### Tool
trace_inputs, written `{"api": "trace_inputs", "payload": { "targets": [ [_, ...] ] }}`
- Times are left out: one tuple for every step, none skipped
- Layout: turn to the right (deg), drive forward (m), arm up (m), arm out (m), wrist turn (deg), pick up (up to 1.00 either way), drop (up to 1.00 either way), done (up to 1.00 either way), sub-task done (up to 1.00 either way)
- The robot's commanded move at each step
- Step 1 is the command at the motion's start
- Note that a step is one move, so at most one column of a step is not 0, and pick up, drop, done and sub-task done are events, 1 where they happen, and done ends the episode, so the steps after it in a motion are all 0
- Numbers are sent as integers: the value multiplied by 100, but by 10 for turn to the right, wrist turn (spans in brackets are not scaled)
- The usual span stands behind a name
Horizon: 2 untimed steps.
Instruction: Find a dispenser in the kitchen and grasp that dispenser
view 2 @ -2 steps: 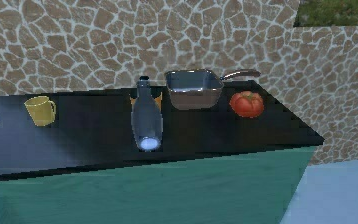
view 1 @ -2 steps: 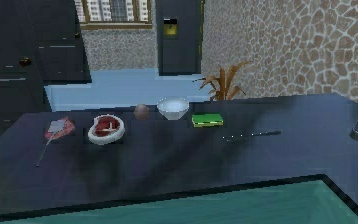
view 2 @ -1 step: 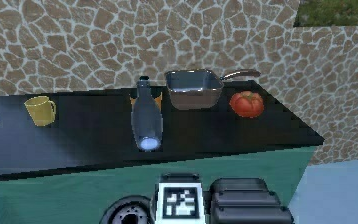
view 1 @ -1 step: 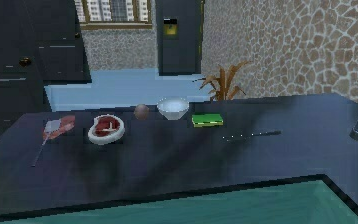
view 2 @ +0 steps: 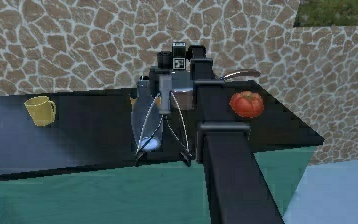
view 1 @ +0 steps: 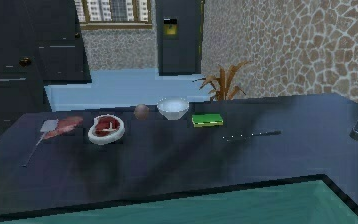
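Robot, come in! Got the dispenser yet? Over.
Claw out over the dark counter; holding anything, cannot tell. At the claw a grey-blue thing, maybe the dispenser. Aside: yellow mug, red fruit.

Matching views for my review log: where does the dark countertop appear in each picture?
Forward view: dark countertop spans the middle band, white bowl and green block on it.
Arm side view: dark countertop crosses the middle, yellow mug at left, red fruit at right.
Shared landmark: cobbled stone wall behind it.
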Motion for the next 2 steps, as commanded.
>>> {"api": "trace_inputs", "payload": {
  "targets": [
    [0,0,0,0,450,0,0,0,0],
    [0,0,0,0,450,0,0,0,0]
  ]
}}
